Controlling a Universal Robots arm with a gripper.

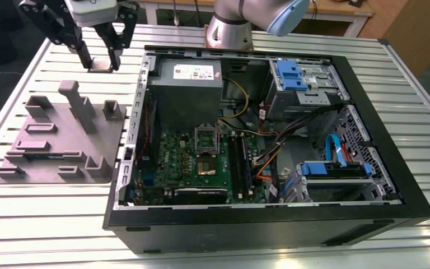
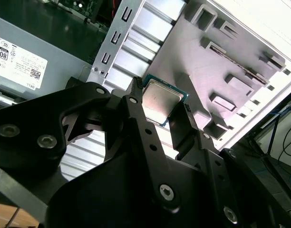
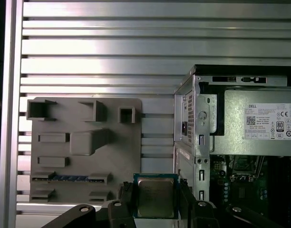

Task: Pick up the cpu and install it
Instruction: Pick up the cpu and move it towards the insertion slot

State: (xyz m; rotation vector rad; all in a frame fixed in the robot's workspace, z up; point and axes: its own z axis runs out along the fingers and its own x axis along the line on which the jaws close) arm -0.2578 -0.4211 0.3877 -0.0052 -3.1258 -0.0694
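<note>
gripper (image 3: 155, 205) pinching cpu (image 3: 155, 195), over table (image 3: 88, 47)

A white printed label (image 1: 192, 72) lies on the grey power supply (image 1: 188, 95), near the end effector (image 1: 102, 64) and on the exterior view's right of it. In both wrist views the label bears black print, round marks and what looks like a small square code. Any marking on the cpu (image 3: 155, 197) clamped in the end effector cannot be told.
</note>
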